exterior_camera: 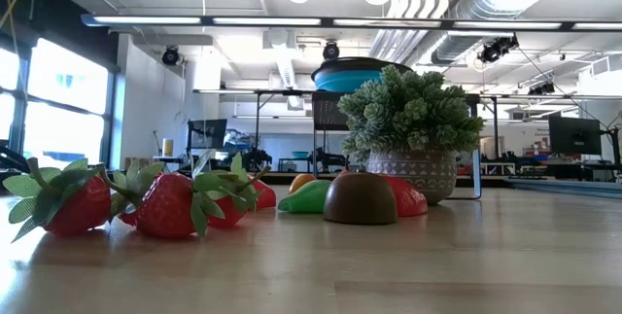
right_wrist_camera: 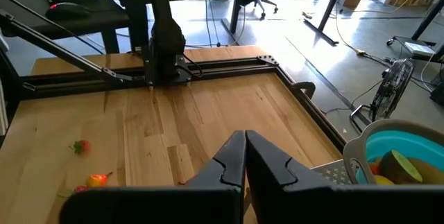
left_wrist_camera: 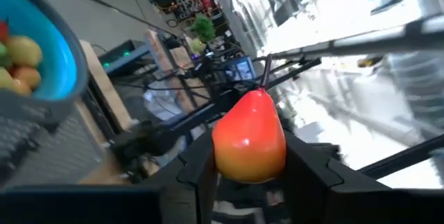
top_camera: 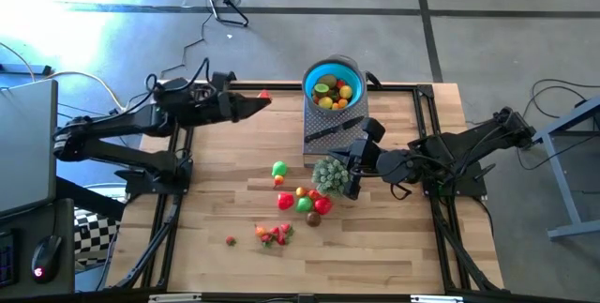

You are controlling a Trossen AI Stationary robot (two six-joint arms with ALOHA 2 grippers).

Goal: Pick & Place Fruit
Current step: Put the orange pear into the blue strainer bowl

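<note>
My left gripper (top_camera: 261,99) is raised over the table's far left part, left of the blue bowl (top_camera: 333,85), and is shut on a red-orange toy pear (left_wrist_camera: 248,137). The bowl holds several small fruits (top_camera: 330,94). More fruit lies loose on the wood: a green one (top_camera: 279,168), a mixed cluster (top_camera: 307,201) and strawberries (top_camera: 274,234), which also show in the low view (exterior_camera: 165,202). My right gripper (right_wrist_camera: 244,156) hovers shut and with nothing in it by the pale green potted plant (top_camera: 330,174). My left gripper pinches the pear's wide lower body (left_wrist_camera: 222,161) between its two fingers (left_wrist_camera: 198,175), one on each side. The fingers reach out about level from the table's left side. The pear's stem (left_wrist_camera: 263,80) points away from the gripper, and the pear is lifted clear of the table.
The bowl sits on a grey mesh stand (top_camera: 323,134), on which a black-handled knife (top_camera: 335,128) lies. The potted plant (exterior_camera: 413,129) stands on the table next to the fruit cluster. A black rail frame (top_camera: 427,97) borders the wooden top. Bare wood lies along the near edge.
</note>
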